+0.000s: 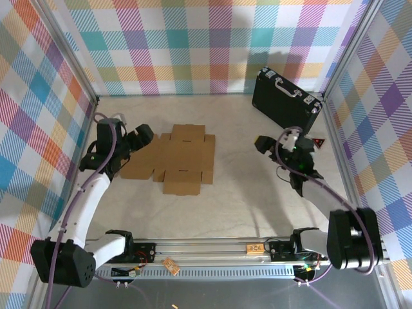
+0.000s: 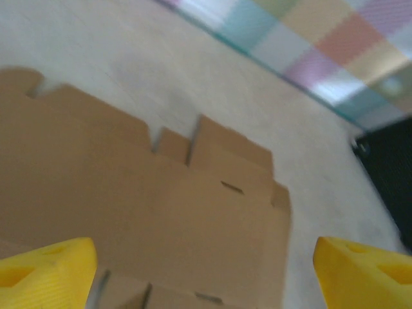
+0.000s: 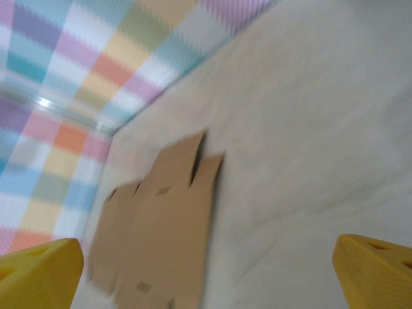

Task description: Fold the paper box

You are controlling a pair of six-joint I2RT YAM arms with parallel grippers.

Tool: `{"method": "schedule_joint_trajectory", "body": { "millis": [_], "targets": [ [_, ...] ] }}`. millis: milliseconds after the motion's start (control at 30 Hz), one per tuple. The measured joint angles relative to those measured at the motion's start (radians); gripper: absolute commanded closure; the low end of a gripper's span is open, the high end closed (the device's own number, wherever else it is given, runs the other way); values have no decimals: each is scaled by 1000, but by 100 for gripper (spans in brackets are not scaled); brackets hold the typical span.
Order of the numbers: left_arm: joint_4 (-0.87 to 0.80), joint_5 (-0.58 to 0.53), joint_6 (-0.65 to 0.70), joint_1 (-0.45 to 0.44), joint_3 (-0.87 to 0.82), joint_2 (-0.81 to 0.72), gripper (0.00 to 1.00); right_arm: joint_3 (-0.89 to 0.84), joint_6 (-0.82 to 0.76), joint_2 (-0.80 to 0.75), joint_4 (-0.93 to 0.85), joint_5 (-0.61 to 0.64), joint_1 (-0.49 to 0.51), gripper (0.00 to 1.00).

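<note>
Well, the paper box (image 1: 175,160) lay flat and unfolded on the table (image 1: 238,206) — a brown cross-shaped sheet with its flaps spread. The left gripper (image 1: 140,137) hung by the box's left flap, fingers wide apart with nothing between them. The right gripper (image 1: 265,143) sat well to the right of the box, clear of it, fingers spread wide too — empty. A black case (image 1: 286,100) stood farther right of the box, toward the back wall.

top: overhead, facing down, far | left wrist: close over paper box (image 2: 161,212) | right wrist: farther, same paper box
</note>
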Motion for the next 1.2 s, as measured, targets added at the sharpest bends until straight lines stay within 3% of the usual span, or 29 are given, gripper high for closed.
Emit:
{"method": "schedule_joint_trajectory", "body": {
  "millis": [100, 233, 333, 500, 700, 900, 1200],
  "targets": [
    [-135, 105, 5, -7, 54, 40, 18, 106, 8, 69, -137, -23, 114, 2],
    [-271, 139, 34, -16, 128, 140, 24, 261, 16, 156, -257, -10, 213, 9],
    [-294, 146, 39, -17, 144, 250, 33, 354, 48, 253, -320, -19, 227, 14],
    [-313, 135, 44, -35, 179, 479, 37, 511, 60, 465, -436, -58, 250, 17],
    [-334, 115, 44, -42, 284, 646, 42, 645, 68, 624, -535, -111, 284, 22],
    [-305, 105, 36, -42, 312, 719, 54, 776, 53, 701, -622, -101, 303, 23],
    [-276, 91, 37, -42, 310, 763, 57, 943, -3, 810, -723, -36, 309, 23]
  ]
}}
